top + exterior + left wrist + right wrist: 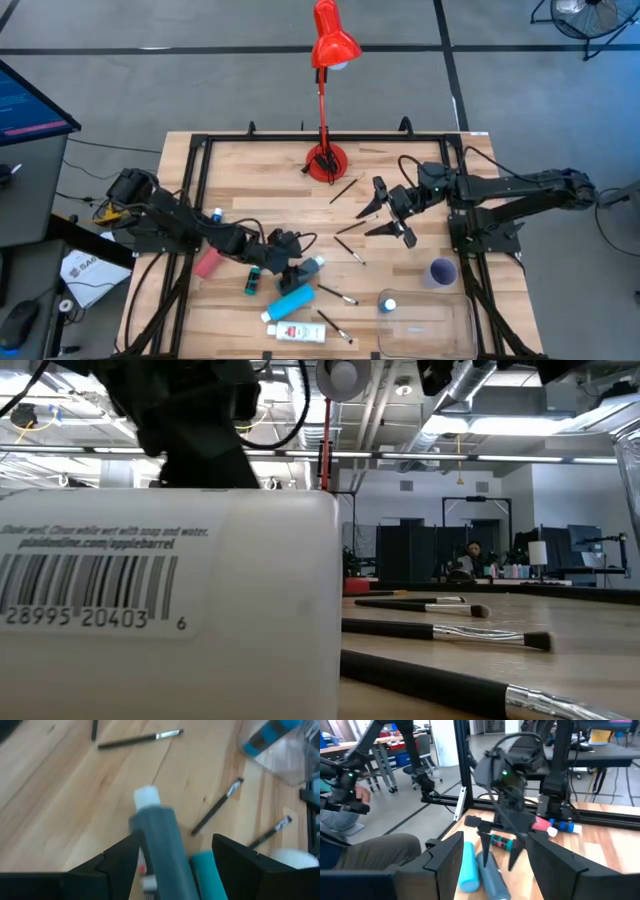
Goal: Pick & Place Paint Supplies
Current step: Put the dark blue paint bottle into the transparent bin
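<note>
Left gripper [297, 272], fingers apart and astride the slate-blue tube [159, 847] lying beside the teal tube [295, 298] near the table front, away from the lamp, should close squarely mid-body, clear of the cap, before lifting.

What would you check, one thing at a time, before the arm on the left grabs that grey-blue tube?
1. Left gripper straddles the grey-blue tube: ok, a finger on each side.
2. Tube gripped firmly: not yet, gaps still show beside it.
3. Neighbouring teal tube clear of the fingers: not ok, it lies between them too.
4. Clear tray has room: ok, only one bottle sits in it.
5. Right gripper out of the way: ok, it waits near the brushes, open and empty.
</note>
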